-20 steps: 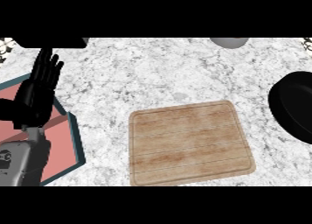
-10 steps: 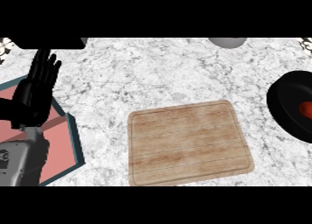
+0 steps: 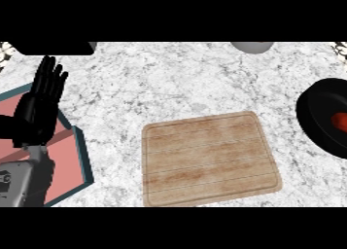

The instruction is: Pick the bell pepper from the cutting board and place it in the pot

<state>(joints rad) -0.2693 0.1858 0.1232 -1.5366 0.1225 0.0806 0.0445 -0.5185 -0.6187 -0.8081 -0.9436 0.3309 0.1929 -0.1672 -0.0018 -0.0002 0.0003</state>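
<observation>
The red bell pepper [image 3: 344,121] lies inside the black pot [image 3: 320,114] at the right edge of the head view, partly cut off by the frame. The wooden cutting board [image 3: 208,158] in the middle of the counter has nothing on it. My left hand [image 3: 40,104] rests open at the far left, fingers straight and pointing up, well away from both board and pot. My right hand does not show anywhere.
A pink mat with a teal border [image 3: 54,155] lies under my left forearm at the left edge. A grey round object [image 3: 252,46] sits at the counter's back edge, and a dark object [image 3: 54,47] sits at the back left.
A second ago the pot looked bare; the red pepper has since come to show inside it. My left hand and the board have not moved.
</observation>
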